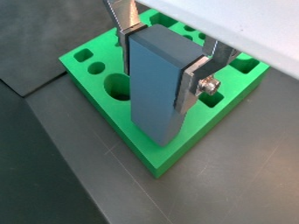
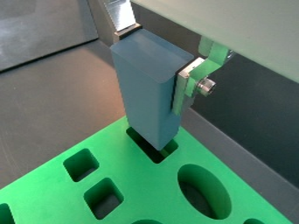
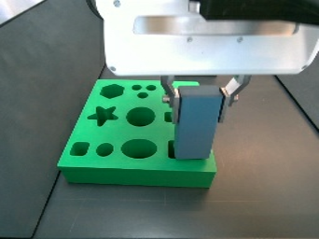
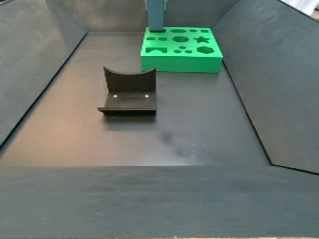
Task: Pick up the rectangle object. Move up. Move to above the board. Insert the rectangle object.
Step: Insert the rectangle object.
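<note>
The gripper hangs directly over the board, its 2 silver fingers clamped against opposite faces of the rectangle object. The block stands upright between them, held near its top.

In a wrist view the block's lower end hovers just over a rectangular cut-out of the green slab — the dark rim of the hole shows around its base, but the end has not yet entered the opening, and all of the blue-grey body still stands above the surface. A finger plate with a screw head presses on 1 side of it.

In a side view the block is above the board's near right corner region, with the star hole, the hexagon hole and several round holes to the side of it, all uncovered. In a wrist view the slab shows an oval hole just beside the block.

The far side view shows the board at the back of the dark grey floor, the block above its back left part. The fixture — a dark L-shaped bracket on a base plate — stands on the floor nearer the camera, well apart from the board.
</note>
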